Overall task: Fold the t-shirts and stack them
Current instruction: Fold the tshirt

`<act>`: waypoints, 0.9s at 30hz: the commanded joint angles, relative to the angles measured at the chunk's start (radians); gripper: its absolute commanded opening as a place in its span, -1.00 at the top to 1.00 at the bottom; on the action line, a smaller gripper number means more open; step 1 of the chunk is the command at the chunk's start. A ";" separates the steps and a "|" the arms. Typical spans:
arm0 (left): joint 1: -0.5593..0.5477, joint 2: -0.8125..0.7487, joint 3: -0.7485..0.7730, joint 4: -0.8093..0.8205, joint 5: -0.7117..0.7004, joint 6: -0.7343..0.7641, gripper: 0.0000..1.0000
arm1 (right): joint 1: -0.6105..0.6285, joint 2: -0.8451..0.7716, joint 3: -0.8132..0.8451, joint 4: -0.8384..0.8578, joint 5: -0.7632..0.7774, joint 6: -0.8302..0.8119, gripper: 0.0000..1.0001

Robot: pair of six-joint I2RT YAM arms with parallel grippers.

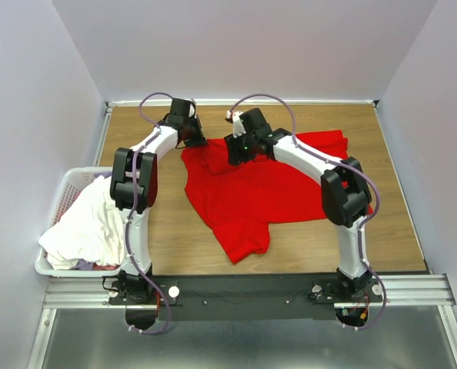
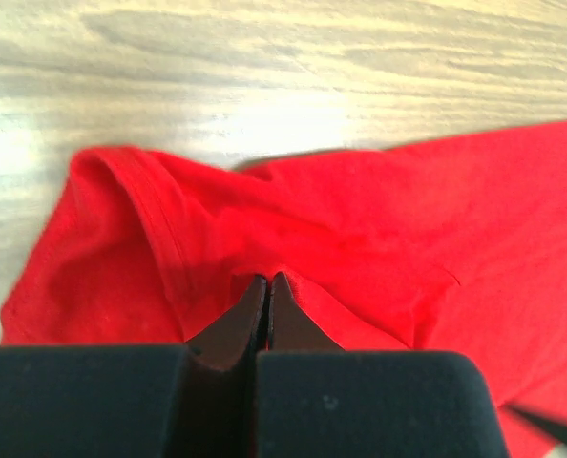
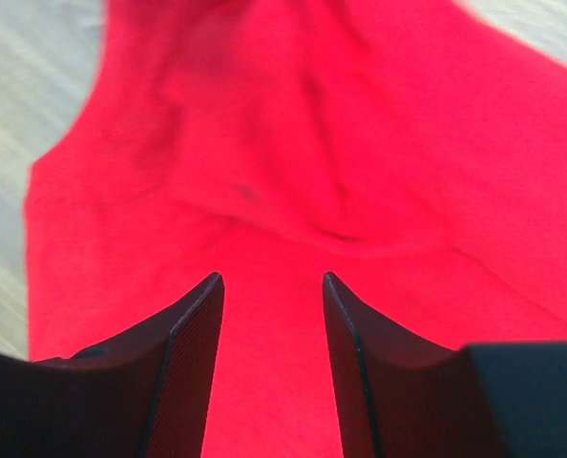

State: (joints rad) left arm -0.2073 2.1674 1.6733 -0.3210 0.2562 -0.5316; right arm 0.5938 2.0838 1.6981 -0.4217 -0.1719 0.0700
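Observation:
A bright red t-shirt (image 1: 267,188) lies spread and rumpled on the wooden table (image 1: 305,246). My left gripper (image 1: 193,138) is at the shirt's far left corner. In the left wrist view the gripper (image 2: 267,279) has its jaws pressed together on a puckered fold of the red cloth (image 2: 360,210), next to a hemmed edge. My right gripper (image 1: 238,151) is just to its right, over the shirt's far part. In the right wrist view the gripper (image 3: 269,277) is open, with red cloth (image 3: 293,143) under and between the fingers, nothing gripped. White t-shirts (image 1: 86,223) lie heaped in the basket.
A white plastic laundry basket (image 1: 59,196) stands at the table's left edge, beside the left arm. Bare wood shows in front of the shirt and at the far right (image 1: 367,123). Grey walls close in the table on three sides.

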 commanded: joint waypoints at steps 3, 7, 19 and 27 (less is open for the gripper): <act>0.009 0.054 0.051 -0.018 -0.048 0.027 1.00 | 0.072 0.087 0.037 0.064 -0.078 -0.058 0.02; 0.011 0.078 0.075 -0.026 -0.066 0.030 1.00 | 0.097 0.143 0.086 0.078 -0.095 -0.053 0.06; 0.020 0.112 0.091 -0.039 -0.098 0.019 1.00 | 0.103 0.269 0.175 0.095 -0.072 -0.042 0.05; 0.019 0.111 0.078 -0.038 -0.092 0.021 1.00 | 0.103 0.301 0.183 0.106 -0.032 -0.039 0.14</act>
State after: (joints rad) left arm -0.1955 2.2589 1.7390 -0.3428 0.1902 -0.5201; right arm 0.6926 2.3463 1.8568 -0.3332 -0.2398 0.0288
